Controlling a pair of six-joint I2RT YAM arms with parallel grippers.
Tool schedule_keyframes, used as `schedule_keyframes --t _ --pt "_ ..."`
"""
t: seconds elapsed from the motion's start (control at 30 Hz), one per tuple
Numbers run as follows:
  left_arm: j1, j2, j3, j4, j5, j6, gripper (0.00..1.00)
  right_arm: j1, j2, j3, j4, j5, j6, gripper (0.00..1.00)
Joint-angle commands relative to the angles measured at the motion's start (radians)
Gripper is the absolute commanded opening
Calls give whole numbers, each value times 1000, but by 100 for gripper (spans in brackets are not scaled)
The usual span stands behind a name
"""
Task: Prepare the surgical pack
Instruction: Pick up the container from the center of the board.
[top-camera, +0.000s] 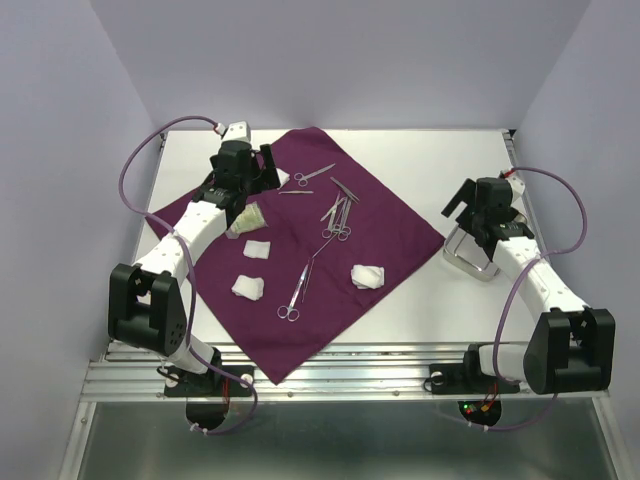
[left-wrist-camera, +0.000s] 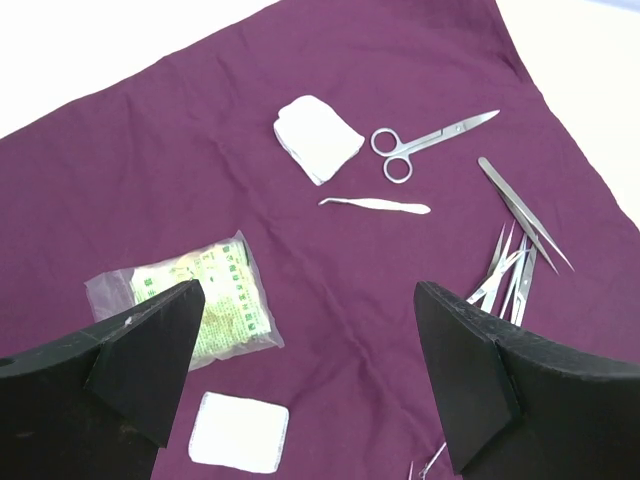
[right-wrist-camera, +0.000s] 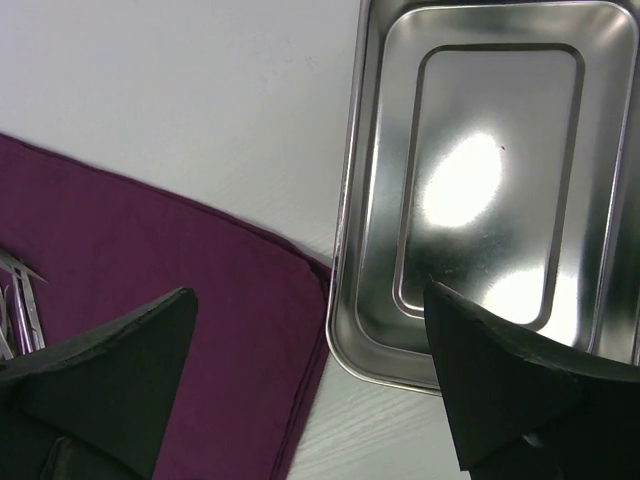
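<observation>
The purple cloth (top-camera: 400, 225) lies spread on the table, with scissors (top-camera: 314, 175), long forceps (top-camera: 296, 290) and a cluster of instruments (top-camera: 338, 215) on it. White gauze wads (top-camera: 258, 249) (top-camera: 368, 276) lie among them. My left gripper (top-camera: 262, 168) is open and empty above the cloth's far-left part. In its wrist view (left-wrist-camera: 305, 370) a gauze wad (left-wrist-camera: 318, 137), scissors (left-wrist-camera: 420, 145) and a gauze pad (left-wrist-camera: 238, 430) show. My right gripper (top-camera: 462, 208) is open and empty over the near-left corner of the empty steel tray (top-camera: 468, 265) (right-wrist-camera: 350, 200), beside the cloth's corner (right-wrist-camera: 150, 260).
A clear packet with green contents (top-camera: 247, 217) (left-wrist-camera: 215, 300) lies on the cloth below the left gripper. Tweezers (left-wrist-camera: 525, 215) and a small curved instrument (left-wrist-camera: 375, 205) lie nearby. A third gauze wad (top-camera: 247, 287) sits near the cloth's left edge. The tray is on bare white table.
</observation>
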Motion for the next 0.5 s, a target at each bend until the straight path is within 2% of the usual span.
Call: schedule_keyframes --t 0.0,0.27,0.47 --pt "-3 -5 44 -9 7 19 99 4 -31 -11 11 44 -8 100" --pt "-3 4 53 -25 9 26 99 4 -13 4 -49 130 28 100" --pt "-3 9 61 -37 18 25 99 4 42 55 -93 90 -9 100"
